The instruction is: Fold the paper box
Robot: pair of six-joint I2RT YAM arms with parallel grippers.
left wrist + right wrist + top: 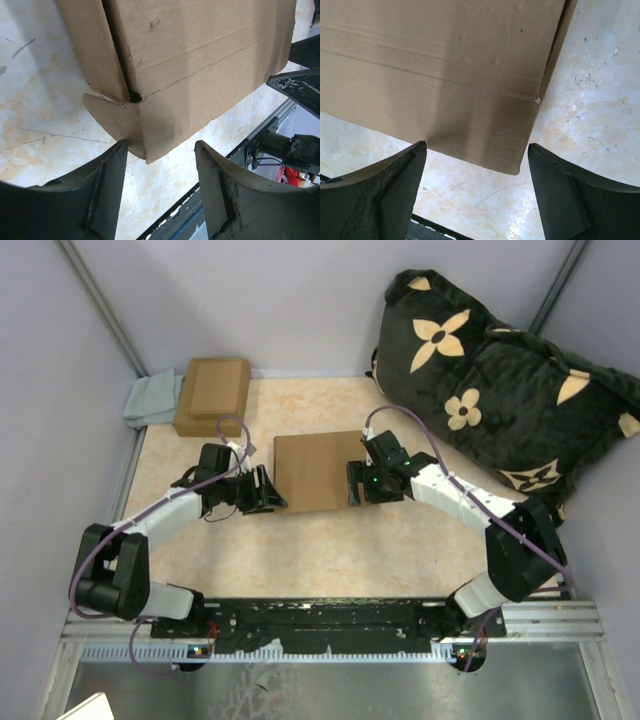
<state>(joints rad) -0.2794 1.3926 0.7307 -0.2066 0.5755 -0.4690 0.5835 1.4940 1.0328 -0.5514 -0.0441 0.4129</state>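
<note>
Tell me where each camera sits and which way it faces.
Top external: above and behind the bases, looking down on the paper box and both arms.
Left wrist: on the left arm, facing a box corner; left fingers open below.
Right wrist: on the right arm, facing another box corner; right fingers open below.
Shared: all views show the box.

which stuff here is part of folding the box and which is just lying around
For the job: flat tan cardboard mailer box; left gripper; right gripper.
Lying about: smaller brown stepped-lid cardboard box; grey-green cloth; black flower-patterned pillow.
</note>
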